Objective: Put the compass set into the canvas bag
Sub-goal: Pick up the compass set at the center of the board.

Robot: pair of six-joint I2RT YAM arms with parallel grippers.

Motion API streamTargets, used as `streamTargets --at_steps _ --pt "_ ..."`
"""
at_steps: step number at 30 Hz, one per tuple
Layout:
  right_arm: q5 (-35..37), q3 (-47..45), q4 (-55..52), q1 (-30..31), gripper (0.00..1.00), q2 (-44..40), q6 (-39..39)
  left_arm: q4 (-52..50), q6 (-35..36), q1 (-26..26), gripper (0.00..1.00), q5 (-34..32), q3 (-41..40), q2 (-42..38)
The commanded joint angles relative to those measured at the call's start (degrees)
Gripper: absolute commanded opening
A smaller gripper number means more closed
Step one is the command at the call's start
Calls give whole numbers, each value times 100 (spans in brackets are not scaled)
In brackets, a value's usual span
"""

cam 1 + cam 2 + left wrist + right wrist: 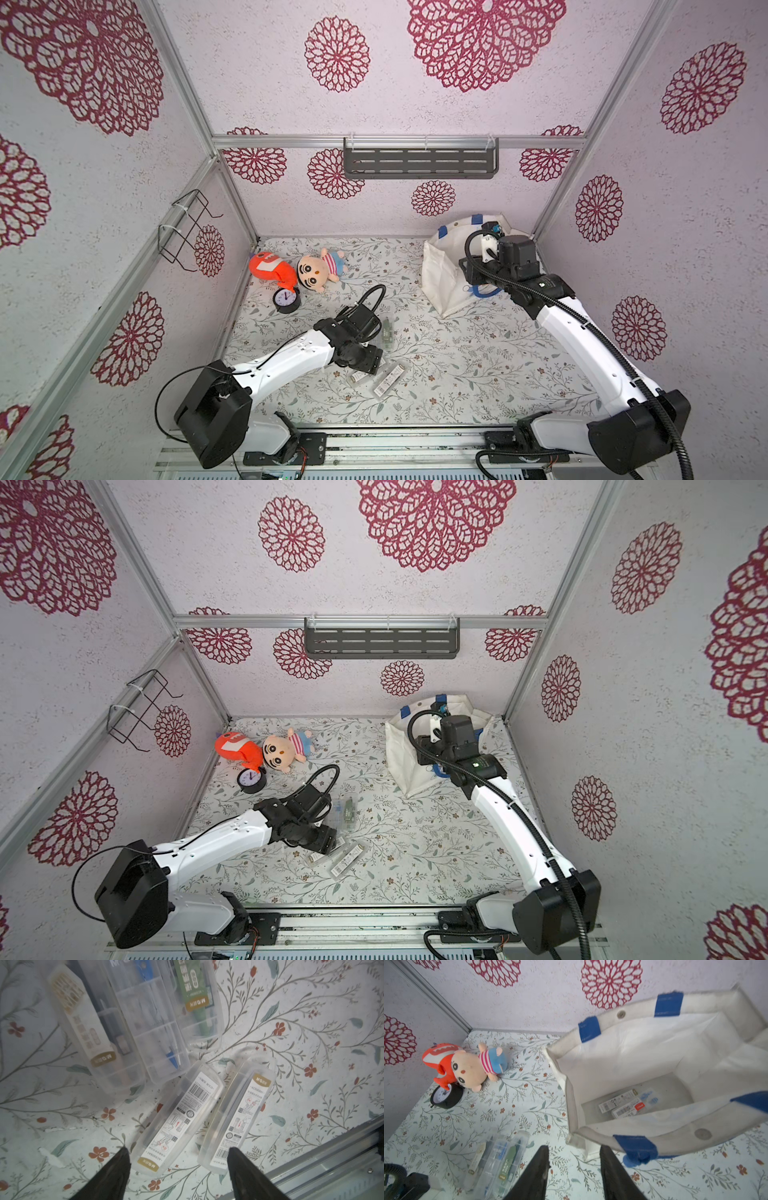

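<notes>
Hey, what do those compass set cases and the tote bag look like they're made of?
Compass set cases: likely hard clear plastic, glossy; the contents and paper labels show through.
Canvas bag: looks like matte woven cream fabric, softly creased, with blue strap handles.

The canvas bag is cream-white and boxy with blue handle tabs. It stands with its mouth wide open, just ahead of and below the right end effector. On its bottom lie bagged compass sets in clear cases with white barcode labels. A pair of compass sets lies side by side on the surface, labels up, directly beneath the left end effector. A cluster of three compass sets sits packed together just beyond its fingertips; one has a green insert, one a blue compass.
</notes>
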Motion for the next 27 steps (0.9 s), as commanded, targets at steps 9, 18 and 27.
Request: streamTargets --at_steps 9,18,27 --pt "-251 -575 115 51 44 -715 213 201 595 -877 73 215 640 894" --pt "-315 -738 3 49 45 -949 198 361 422 -1069 70 174 709 1490" --pt "-376 -752 -3 57 45 -968 193 467 378 -1200 69 179 687 1837"
